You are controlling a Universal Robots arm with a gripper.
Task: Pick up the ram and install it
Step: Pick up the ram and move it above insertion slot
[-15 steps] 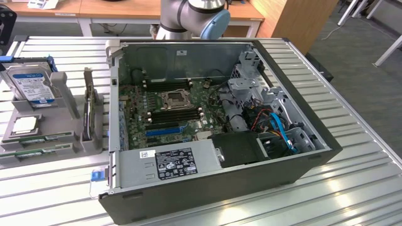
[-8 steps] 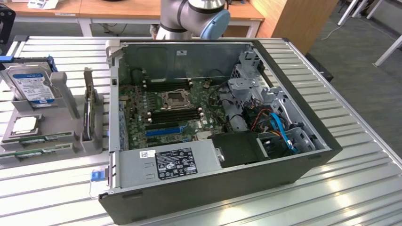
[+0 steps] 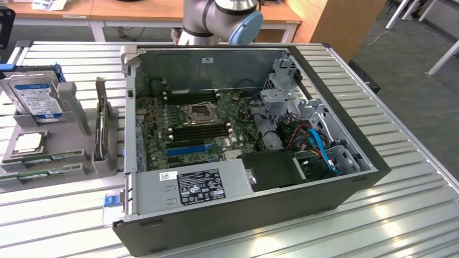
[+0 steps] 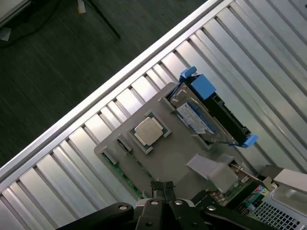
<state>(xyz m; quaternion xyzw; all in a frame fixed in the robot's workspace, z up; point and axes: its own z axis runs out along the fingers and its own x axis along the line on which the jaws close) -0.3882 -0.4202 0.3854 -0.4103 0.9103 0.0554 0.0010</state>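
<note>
The robot's black hand (image 4: 163,186) hung over the grey plastic holder (image 4: 182,158) on the silver ribbed metal desk (image 4: 57,167), with its two fingers pressed tight together and nothing held between them. The long thin green ram (image 3: 51,158) lay flat in a slot along one edge of that holder, next to a second green stick (image 3: 40,175) just like it, not touched by the hand. On the same holder sat a small square silver chip (image 4: 148,130) and a silver hard drive (image 4: 196,117) with blue plastic ends, and the big open black computer case (image 3: 301,215) stood just beside the holder.
</note>
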